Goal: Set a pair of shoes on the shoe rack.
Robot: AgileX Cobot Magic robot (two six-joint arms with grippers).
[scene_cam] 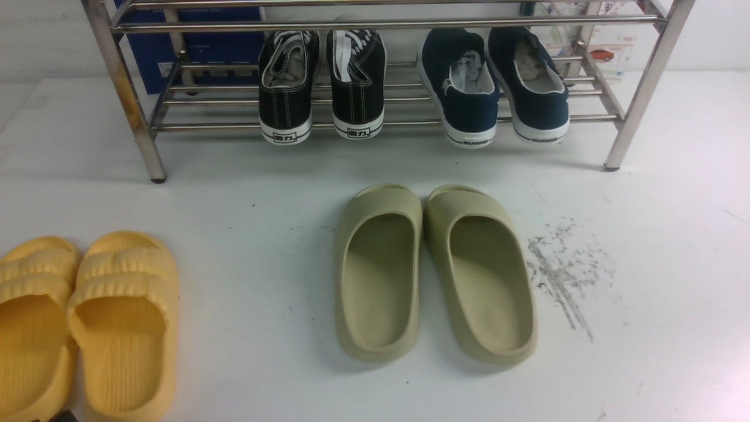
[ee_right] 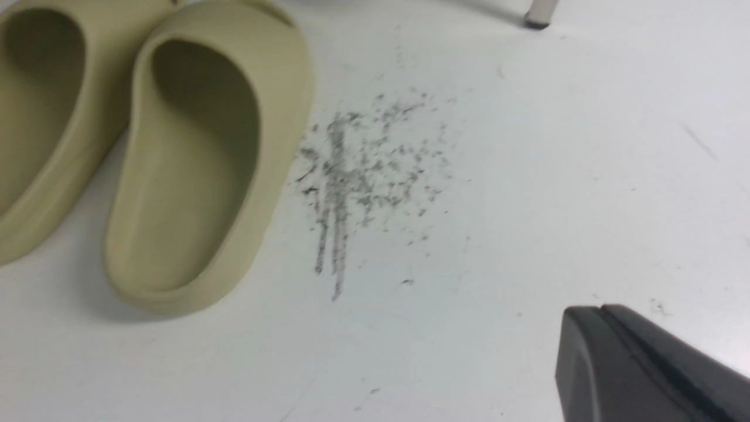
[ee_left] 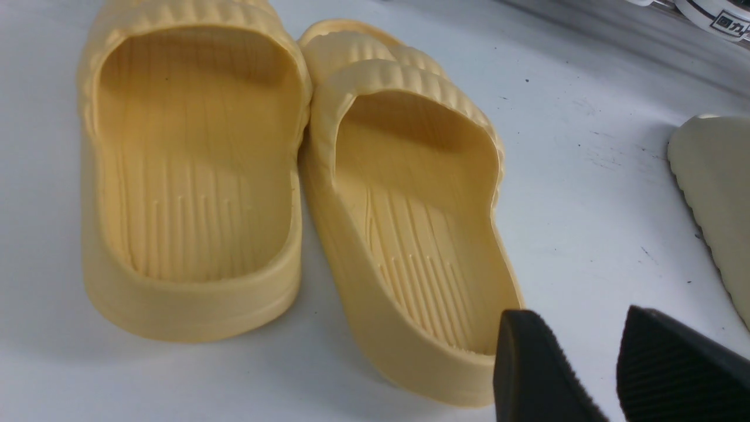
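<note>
Two navy-blue slip-on sneakers (scene_cam: 495, 88) with white soles sit side by side on the right part of the silver shoe rack's (scene_cam: 234, 126) lower bars, heels toward me. Neither gripper shows in the front view. In the left wrist view my left gripper (ee_left: 577, 319) is open and empty, its black fingers just off the heel of a yellow slide. In the right wrist view my right gripper (ee_right: 600, 309) is shut and empty, above bare white table to the right of the olive slides.
Black lace-up sneakers (scene_cam: 322, 85) sit on the rack left of the navy pair. Olive-green slides (scene_cam: 433, 269) lie on the table's middle, also in the right wrist view (ee_right: 193, 158). Yellow slides (scene_cam: 82, 322) lie at front left, also in the left wrist view (ee_left: 263, 187). Grey scuff marks (scene_cam: 562, 269).
</note>
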